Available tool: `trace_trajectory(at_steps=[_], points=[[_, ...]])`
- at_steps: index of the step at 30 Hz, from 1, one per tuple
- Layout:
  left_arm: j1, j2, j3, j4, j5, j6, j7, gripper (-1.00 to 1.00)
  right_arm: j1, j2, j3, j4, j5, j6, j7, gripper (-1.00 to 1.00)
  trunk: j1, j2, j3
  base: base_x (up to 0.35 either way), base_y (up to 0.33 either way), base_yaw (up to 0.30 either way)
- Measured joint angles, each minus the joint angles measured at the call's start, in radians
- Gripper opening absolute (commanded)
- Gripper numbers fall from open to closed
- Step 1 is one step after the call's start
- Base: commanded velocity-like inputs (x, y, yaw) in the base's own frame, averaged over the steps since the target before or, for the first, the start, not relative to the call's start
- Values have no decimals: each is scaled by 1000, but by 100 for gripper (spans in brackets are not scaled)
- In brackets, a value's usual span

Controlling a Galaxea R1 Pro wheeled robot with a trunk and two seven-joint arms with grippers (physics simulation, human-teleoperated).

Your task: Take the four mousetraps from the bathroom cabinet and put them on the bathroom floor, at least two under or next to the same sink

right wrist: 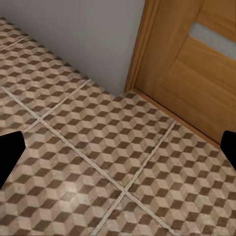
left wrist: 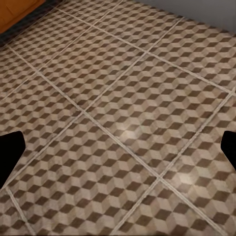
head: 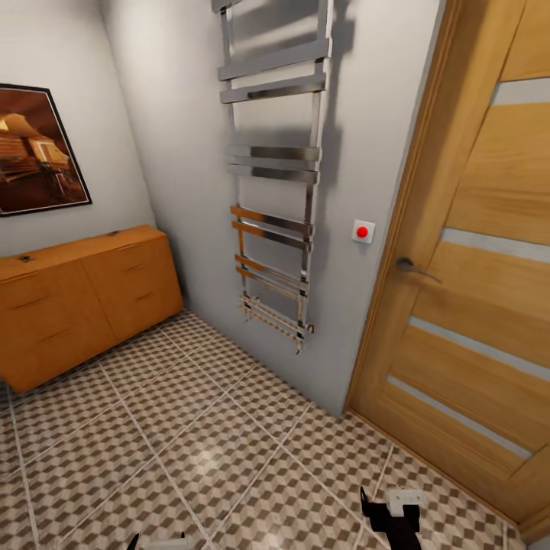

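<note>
Robot stands in the bathroom, facing a corner. Cabinet (head: 84, 298) sits at 9 o'clock in the head view, against the wall under a framed picture (head: 38, 153). Two small dark items lie on the cabinet top, one near the left end (head: 25, 258) and one toward the right (head: 114, 232); too small to say whether they are mousetraps. No mousetrap is confirmed, none on the bathroom floor (head: 191, 451). Chrome towel rail (head: 271, 176) at 12 o'clock, wooden door (head: 473, 267) at 3 o'clock, red button (head: 362, 231) between them.

Right tool (head: 393, 519) at 5 o'clock, low in the head view; left tool (head: 156, 544) just visible at 6 to 7 o'clock. In each wrist view the two dark fingertips sit at opposite edges with bare tile between: both tools released, holding nothing. Left wrist view catches a cabinet corner (left wrist: 17, 12) at 11 o'clock.

Judged step: approach the cabinet; task barely begun.

How to do it well
- Turn the base toward 9 o'clock and square up to the drawer fronts
- Stop short enough that a drawer can swing out
- Check the cabinet top first
- Keep the right arm clear of the towel rail while turning
</note>
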Motion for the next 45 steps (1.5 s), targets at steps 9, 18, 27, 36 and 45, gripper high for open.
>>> trace_trajectory(at_steps=[9,18,27,36,45], points=[[0,0,0,0,0,0,0,100,0,0,0,0,0,0,0,100,0,0,0,0,0,290],[0,0,0,0,0,0,0,100,0,0,0,0,0,0,0,100,0,0,0,0,0,290],[0,0,0,0,0,0,0,100,0,0,0,0,0,0,0,100,0,0,0,0,0,290],[0,0,0,0,0,0,0,100,0,0,0,0,0,0,0,100,0,0,0,0,0,290],[0,-1,0,0,0,0,0,100,0,5,0,1,0,0,0,100,0,0,0,0,0,290]])
